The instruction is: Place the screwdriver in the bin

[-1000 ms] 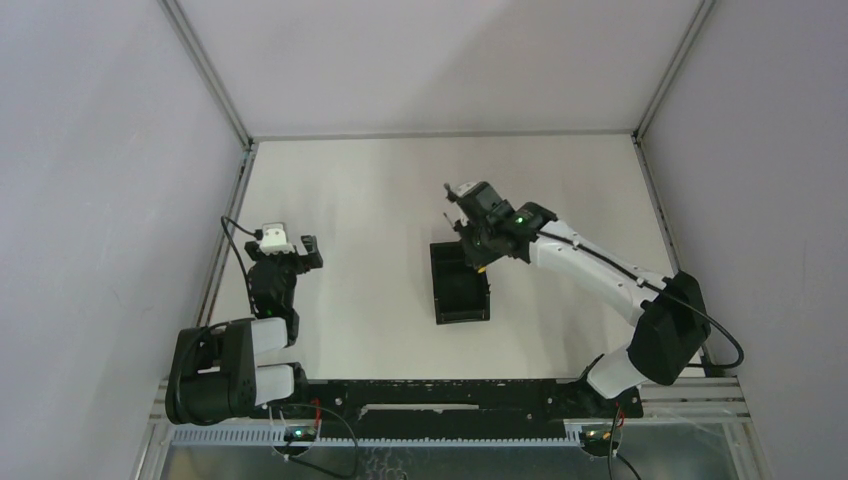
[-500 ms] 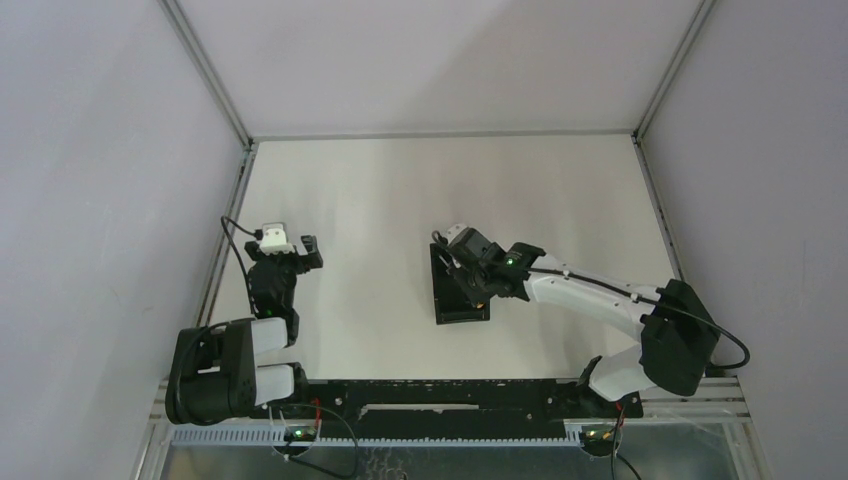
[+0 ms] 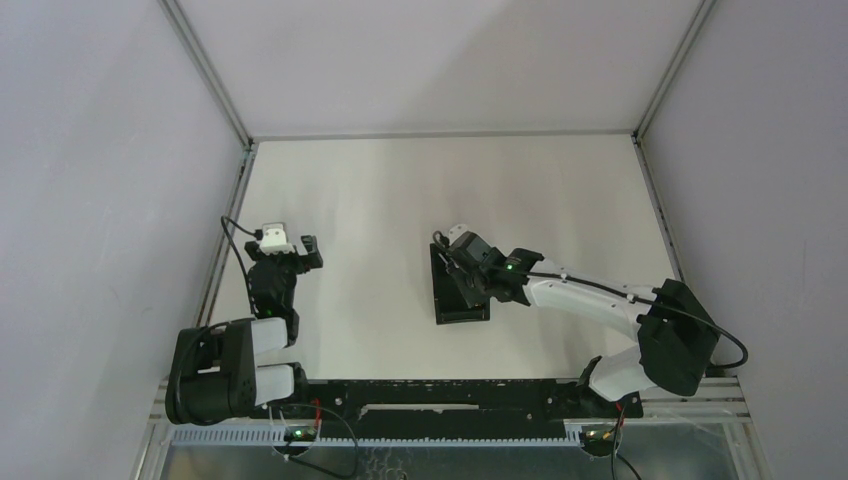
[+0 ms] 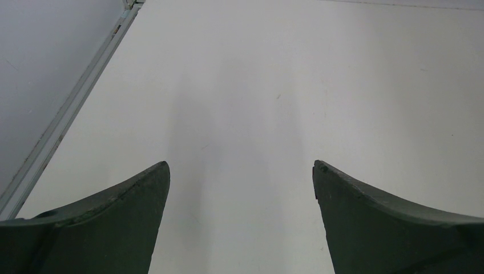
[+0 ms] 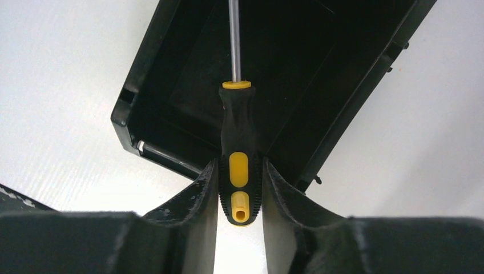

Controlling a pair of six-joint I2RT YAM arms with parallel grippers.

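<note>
My right gripper (image 5: 240, 168) is shut on the screwdriver (image 5: 239, 154), pinching the rear of its black and yellow handle. The thin metal shaft points forward over the inside of the black bin (image 5: 171, 68), with the handle crossing the bin's near wall. From above, the right gripper (image 3: 470, 268) sits over the bin (image 3: 448, 312) in the middle of the table; the screwdriver is hidden there. My left gripper (image 4: 241, 171) is open and empty over bare table, at the left side (image 3: 300, 252).
The white table surface lies all around the bin. A metal frame rail (image 4: 63, 120) runs along the table's left edge near the left gripper. Grey walls enclose the table on three sides.
My right gripper came down and toward the near side, from the bin's far end to over the bin, carrying the screwdriver. It barely moved in the last half second. The left arm has not moved.
</note>
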